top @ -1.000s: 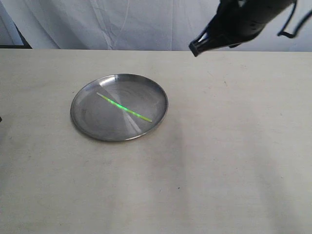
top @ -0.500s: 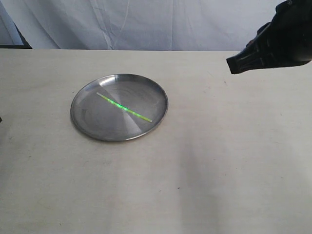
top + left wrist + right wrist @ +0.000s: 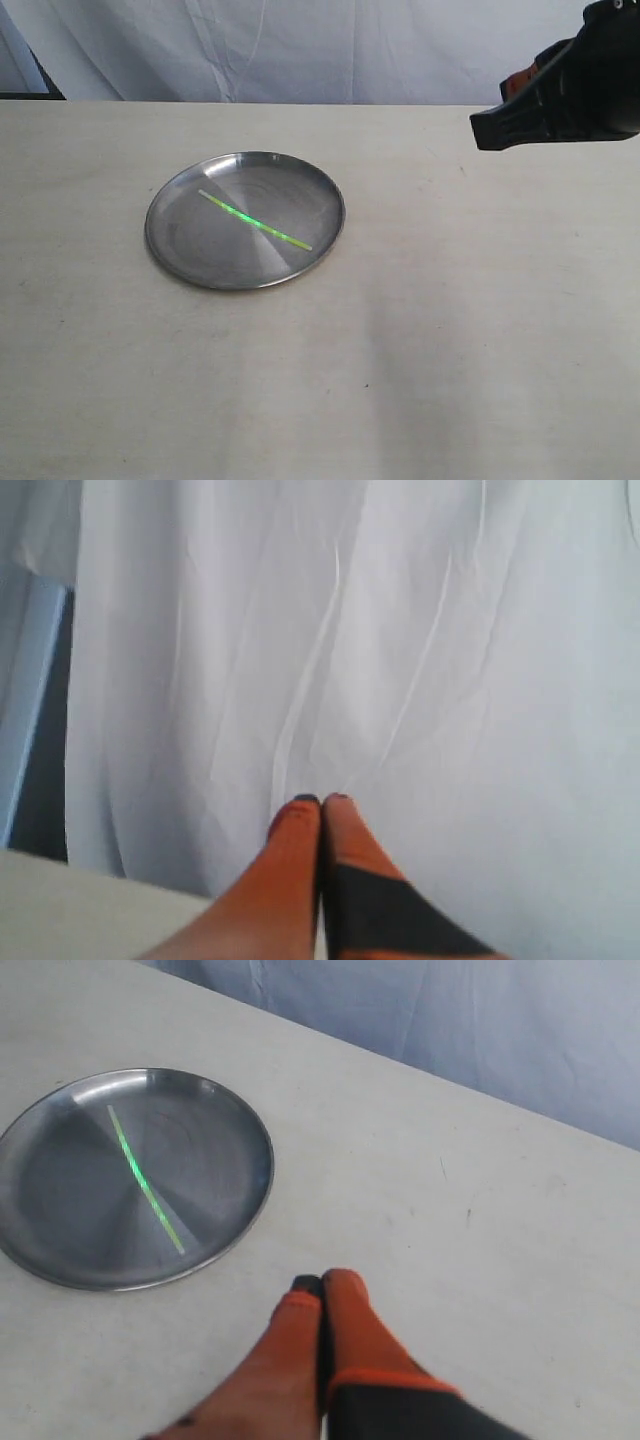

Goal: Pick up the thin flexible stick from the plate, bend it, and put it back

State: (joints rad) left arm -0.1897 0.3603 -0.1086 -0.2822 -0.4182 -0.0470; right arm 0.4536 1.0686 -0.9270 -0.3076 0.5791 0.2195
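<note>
The thin yellow-green stick point(image 3: 255, 221) lies straight across the round silver-grey plate point(image 3: 180, 255), left of the table's middle in the exterior view. The right wrist view shows the same stick point(image 3: 145, 1178) on the plate point(image 3: 240, 1130). My right gripper point(image 3: 322, 1282) is shut with nothing in it, hovering over bare table well apart from the plate; its arm point(image 3: 560, 100) shows at the upper right of the exterior view. My left gripper point(image 3: 322, 800) is shut and empty, pointing at a white curtain; it is outside the exterior view.
The beige table point(image 3: 450, 330) spreads around the plate. A white curtain point(image 3: 300, 50) hangs behind the table's far edge. A dark gap point(image 3: 40, 760) beside the curtain appears in the left wrist view.
The right arm swung from above the table's middle back edge to the far upper right, then edged slightly. The stick and plate stayed put.
</note>
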